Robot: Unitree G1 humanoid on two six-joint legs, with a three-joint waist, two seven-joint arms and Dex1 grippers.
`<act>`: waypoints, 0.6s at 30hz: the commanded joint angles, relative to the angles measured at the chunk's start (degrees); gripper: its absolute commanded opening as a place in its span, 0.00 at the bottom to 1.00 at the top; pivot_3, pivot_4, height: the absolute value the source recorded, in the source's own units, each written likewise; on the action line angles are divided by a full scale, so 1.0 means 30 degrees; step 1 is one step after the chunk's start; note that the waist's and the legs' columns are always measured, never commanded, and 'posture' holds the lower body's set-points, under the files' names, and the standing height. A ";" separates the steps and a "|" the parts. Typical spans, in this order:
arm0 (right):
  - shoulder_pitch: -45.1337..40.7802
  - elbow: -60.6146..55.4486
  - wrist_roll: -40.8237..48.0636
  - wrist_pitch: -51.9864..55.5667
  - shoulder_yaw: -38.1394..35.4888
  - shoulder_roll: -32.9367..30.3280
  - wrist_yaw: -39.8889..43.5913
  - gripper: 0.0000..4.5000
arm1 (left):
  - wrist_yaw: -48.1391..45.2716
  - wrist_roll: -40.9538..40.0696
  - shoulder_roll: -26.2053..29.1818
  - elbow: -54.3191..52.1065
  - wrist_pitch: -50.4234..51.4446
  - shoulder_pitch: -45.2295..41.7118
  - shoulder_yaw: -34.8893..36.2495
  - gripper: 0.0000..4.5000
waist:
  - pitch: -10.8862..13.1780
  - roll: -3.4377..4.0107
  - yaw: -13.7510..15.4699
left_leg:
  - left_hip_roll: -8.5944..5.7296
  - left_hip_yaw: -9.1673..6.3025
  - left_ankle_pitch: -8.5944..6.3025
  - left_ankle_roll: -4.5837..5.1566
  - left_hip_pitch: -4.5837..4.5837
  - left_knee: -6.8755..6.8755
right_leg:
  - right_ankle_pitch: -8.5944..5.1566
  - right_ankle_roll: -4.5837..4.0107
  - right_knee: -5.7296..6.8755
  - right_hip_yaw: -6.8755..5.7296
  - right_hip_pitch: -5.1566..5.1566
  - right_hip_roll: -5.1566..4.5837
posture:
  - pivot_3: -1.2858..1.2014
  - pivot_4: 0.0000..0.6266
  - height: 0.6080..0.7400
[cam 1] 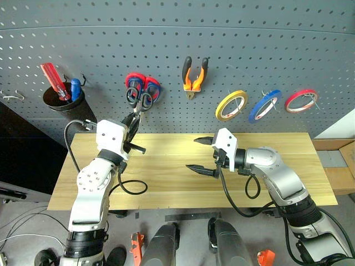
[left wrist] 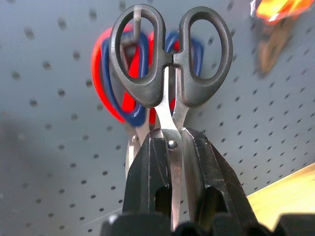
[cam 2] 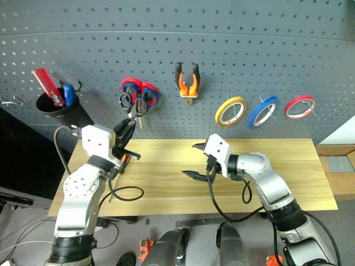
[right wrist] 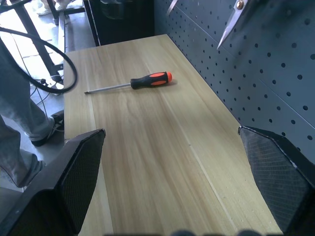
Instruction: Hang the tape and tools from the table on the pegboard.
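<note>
Left hand (left wrist: 170,147) clamped on black-handled scissors (left wrist: 170,64), handle loop over a pegboard (cam 1: 177,33) hook for hanging; right hand (cam 1: 204,156) open above surface (cam 1: 166,160), screwdriver (right wrist: 142,82) there.

Bare table (cam 1: 166,183) lies open between the grippers. Red-and-blue scissors (left wrist: 115,78) crowd the hook (left wrist: 137,19) behind the black scissors (left wrist: 170,59).

I'm looking at a workshop: a grey pegboard (cam 1: 166,33) with hand tools and 3 tape rings hung on it, a wooden workbench (cam 1: 166,194) just below it.
</note>
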 commanded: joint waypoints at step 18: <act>0.0037 -0.2462 0.0937 0.1803 -0.0652 0.0521 -0.1182 1.00 | 0.1104 -0.1595 0.0385 -0.0169 0.6431 0.0585 0.1936 0.86 | -0.0065 -0.0020 -0.0658 | 0.0010 0.0037 0.0001 -0.0003 0.0011 0.0002 | 0.0006 0.0007 0.0020 0.0028 -0.0027 0.0017 | 0.51 0.40 1.00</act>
